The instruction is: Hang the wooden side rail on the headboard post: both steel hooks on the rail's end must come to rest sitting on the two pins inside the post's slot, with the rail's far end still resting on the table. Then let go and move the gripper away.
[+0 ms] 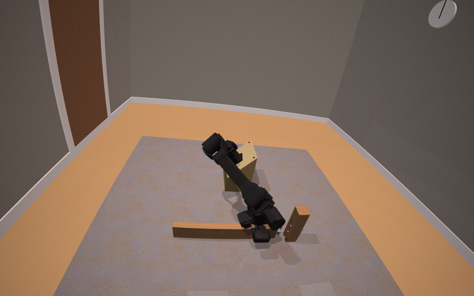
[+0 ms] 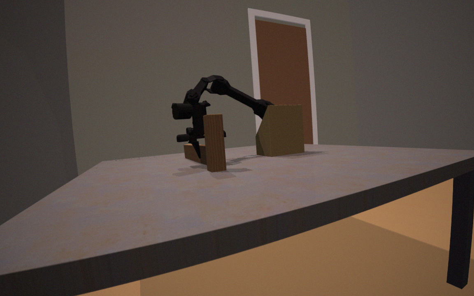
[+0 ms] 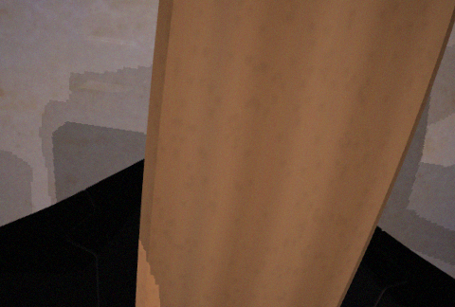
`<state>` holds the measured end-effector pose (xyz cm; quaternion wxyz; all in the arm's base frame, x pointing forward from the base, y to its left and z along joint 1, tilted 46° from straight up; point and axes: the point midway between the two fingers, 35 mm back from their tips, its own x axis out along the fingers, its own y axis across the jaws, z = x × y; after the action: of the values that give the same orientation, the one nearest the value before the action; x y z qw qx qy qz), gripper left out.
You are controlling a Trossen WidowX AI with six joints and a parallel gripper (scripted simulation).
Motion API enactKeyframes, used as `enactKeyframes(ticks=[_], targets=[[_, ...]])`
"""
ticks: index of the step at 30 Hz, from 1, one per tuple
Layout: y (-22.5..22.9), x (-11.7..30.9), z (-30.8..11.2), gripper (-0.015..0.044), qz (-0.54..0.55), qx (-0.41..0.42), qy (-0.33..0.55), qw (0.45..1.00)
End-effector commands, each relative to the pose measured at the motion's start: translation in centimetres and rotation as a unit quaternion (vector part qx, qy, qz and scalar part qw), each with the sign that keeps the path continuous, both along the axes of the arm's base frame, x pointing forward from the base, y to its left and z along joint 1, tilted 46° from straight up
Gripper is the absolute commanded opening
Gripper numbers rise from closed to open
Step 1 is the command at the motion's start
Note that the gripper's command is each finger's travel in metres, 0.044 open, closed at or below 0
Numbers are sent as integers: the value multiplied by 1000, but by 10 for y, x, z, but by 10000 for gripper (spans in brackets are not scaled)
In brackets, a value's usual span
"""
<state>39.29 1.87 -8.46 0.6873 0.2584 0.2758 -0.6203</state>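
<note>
The wooden side rail (image 1: 209, 232) (image 2: 193, 153) (image 3: 284, 132) lies lengthwise, its far end at the left in the top view. My gripper (image 3: 228, 173) is shut on the rail near its hook end, with a black finger on each side in the wrist view. The steel hooks (image 1: 279, 231) show as a small grey bit at the rail's right end, just short of the post. The headboard post (image 1: 296, 224) (image 2: 215, 143) stands upright, with small light pins on its rail-facing side. A gap shows between the rail's end and the post. The fingertips are hidden in the top view.
A yellowish block (image 1: 250, 162) (image 2: 286, 128) stands behind the rail, beside the arm's base. The arm (image 1: 237, 176) (image 2: 242, 98) reaches over from it to the rail. The table's front edge (image 2: 231, 235) crosses the exterior view.
</note>
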Motion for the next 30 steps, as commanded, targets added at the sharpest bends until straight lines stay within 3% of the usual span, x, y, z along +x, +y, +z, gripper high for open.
enactKeyframes(ticks=[1, 30], targets=[[8, 3, 7, 0, 4, 2, -12, 1000], [11, 3, 10, 0, 4, 2, -12, 1000]])
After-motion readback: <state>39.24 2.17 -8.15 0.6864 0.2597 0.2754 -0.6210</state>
